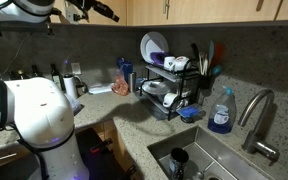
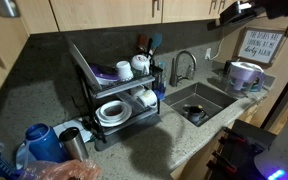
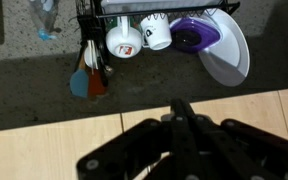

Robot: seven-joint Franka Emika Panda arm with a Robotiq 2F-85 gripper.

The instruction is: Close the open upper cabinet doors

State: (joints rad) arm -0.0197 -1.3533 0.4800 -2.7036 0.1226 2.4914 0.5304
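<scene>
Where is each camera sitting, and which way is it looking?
An exterior view: near the sink, facing the dish rack; white arm at left.
An exterior view: at the counter's other end, facing faucet and upper cabinet doors; the pincer shows top right.
Wrist view: on the wrist, looking down past the shut pincer at mugs.
All three share the dish rack.

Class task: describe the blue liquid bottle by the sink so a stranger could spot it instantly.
Find the steel sink in the speckled stone counter. Behind it, between the black two-tier dish rack and the curved metal tap, stands the clear bottle of blue liquid. It alone there is see-through blue.
</scene>
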